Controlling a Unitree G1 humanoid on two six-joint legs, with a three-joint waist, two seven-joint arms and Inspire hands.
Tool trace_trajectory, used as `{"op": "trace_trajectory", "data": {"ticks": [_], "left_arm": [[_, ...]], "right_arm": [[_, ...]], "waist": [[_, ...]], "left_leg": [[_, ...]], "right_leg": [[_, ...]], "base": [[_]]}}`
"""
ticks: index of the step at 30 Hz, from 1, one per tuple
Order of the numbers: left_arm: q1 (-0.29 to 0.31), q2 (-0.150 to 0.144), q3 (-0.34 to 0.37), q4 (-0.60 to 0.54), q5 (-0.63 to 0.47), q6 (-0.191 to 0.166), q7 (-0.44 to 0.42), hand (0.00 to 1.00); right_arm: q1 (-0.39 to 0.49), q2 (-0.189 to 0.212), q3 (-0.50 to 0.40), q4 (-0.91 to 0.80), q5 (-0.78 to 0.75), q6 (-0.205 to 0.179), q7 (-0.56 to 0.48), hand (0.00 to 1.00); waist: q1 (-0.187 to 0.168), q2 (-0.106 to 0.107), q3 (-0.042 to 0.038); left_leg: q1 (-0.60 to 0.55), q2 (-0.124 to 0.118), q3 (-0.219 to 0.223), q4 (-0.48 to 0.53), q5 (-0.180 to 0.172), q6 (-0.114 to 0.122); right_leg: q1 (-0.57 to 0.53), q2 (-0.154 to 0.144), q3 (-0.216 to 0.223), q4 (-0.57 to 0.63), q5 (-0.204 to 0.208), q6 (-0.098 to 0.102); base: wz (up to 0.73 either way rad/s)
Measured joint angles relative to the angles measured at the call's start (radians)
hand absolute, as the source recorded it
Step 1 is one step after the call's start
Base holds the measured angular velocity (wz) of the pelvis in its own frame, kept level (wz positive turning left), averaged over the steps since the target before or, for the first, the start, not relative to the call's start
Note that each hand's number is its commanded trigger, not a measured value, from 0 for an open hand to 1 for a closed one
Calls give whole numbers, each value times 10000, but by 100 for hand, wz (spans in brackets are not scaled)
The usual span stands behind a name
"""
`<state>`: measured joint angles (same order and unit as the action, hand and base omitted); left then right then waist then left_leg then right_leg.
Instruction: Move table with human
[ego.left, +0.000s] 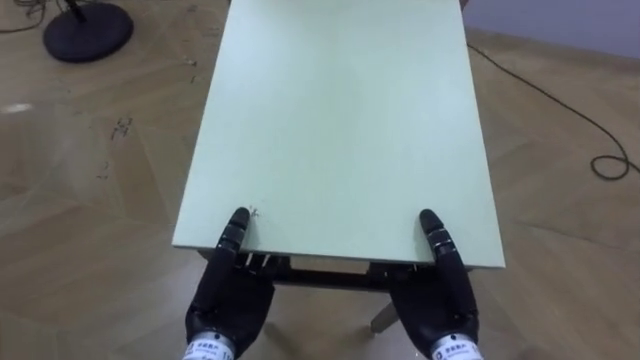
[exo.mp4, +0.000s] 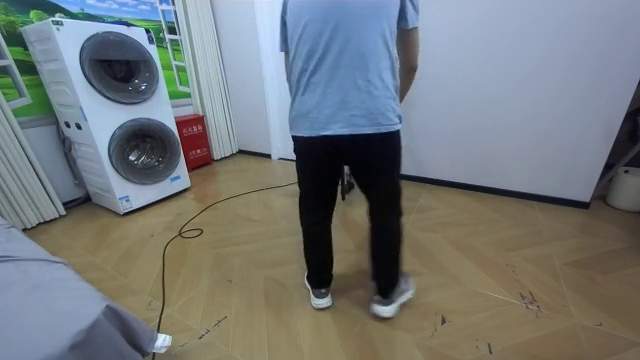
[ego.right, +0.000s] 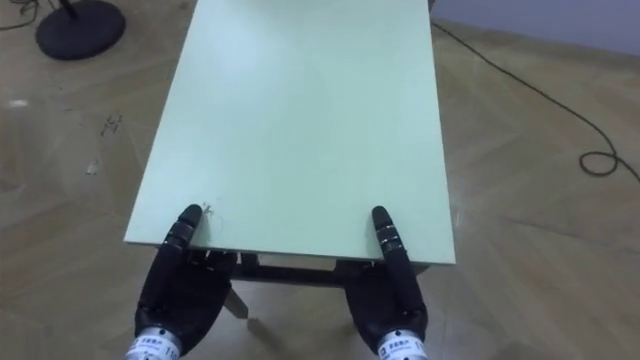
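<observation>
- Left hand (ego.left: 228, 300) and right hand (ego.left: 440, 300) meet the near short edge of the counter (ego.left: 340, 130), a thumb on top near each corner; whether either grips, I cannot tell.
- Its long axis runs straight ahead, both hands equally near.

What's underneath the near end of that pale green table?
A dark frame bar and a pale leg show under the table. The left hand and right hand reach beneath the edge; the tabletop covers what lies further under.

My left hand (ego.right: 178, 290) and right hand (ego.right: 392, 300) clamp the table (ego.right: 300, 120) at its near edge. My thumbs (ego.right: 187, 226) lie on its top.
</observation>
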<state>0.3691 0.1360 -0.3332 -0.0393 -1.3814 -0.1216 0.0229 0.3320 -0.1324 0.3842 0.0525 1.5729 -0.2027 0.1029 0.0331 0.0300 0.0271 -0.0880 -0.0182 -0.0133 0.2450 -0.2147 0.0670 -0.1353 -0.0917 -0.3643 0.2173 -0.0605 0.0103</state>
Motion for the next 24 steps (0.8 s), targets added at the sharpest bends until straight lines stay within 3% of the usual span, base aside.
{"op": "trace_trajectory", "data": {"ticks": [3,4,5,12,16,20,21,24], "left_arm": [[2,-46,-58,58,-50,101,-7,100],[3,-39,-108,67,-93,151,-7,100],[6,-6,-154,72,-215,158,-7,100],[204,-66,-198,77,-225,78,-46,100],[220,-45,-218,76,-208,0,-51,100],[217,-28,-158,77,-213,-22,-59,100],[218,-70,-155,76,-212,-24,-58,100],[212,-55,-153,77,-195,-27,-55,100]], "right_arm": [[34,-129,-120,1,18,85,-1,100],[70,-183,-154,0,19,80,0,100],[62,-227,-157,-1,14,84,1,100],[55,-200,-236,-1,-209,221,-2,100],[-20,-265,-206,-1,-215,210,-44,100],[-21,-191,-139,1,-198,213,-66,100],[-21,-174,-138,0,-210,212,-66,100],[-12,-101,-180,-2,-175,258,-65,100]], "waist": [[-122,57,10],[-216,85,-3],[-237,123,13],[-26,247,-12],[306,243,-13],[310,224,-1],[306,183,6],[52,90,39]], "left_leg": [[-147,82,480,184,26,-44],[-243,178,1044,265,28,-44],[-272,248,1315,313,36,-40],[-304,58,944,325,133,46],[-93,-98,944,290,171,108],[-89,-156,1258,290,202,180],[-139,-216,1253,302,210,227],[-329,-529,512,479,270,354]], "right_leg": [[267,-169,-596,27,-215,33],[338,-289,-752,56,-374,84],[414,-333,-956,53,-388,91],[779,-493,-1550,98,-533,266],[792,-764,-1460,608,-737,424],[771,-1061,-1262,1260,-945,553],[652,-1175,-1036,1622,-1036,586],[620,-1299,-226,2016,-1209,645]], "base": [[74],[71],[63],[41],[31],[42],[56],[82]]}}
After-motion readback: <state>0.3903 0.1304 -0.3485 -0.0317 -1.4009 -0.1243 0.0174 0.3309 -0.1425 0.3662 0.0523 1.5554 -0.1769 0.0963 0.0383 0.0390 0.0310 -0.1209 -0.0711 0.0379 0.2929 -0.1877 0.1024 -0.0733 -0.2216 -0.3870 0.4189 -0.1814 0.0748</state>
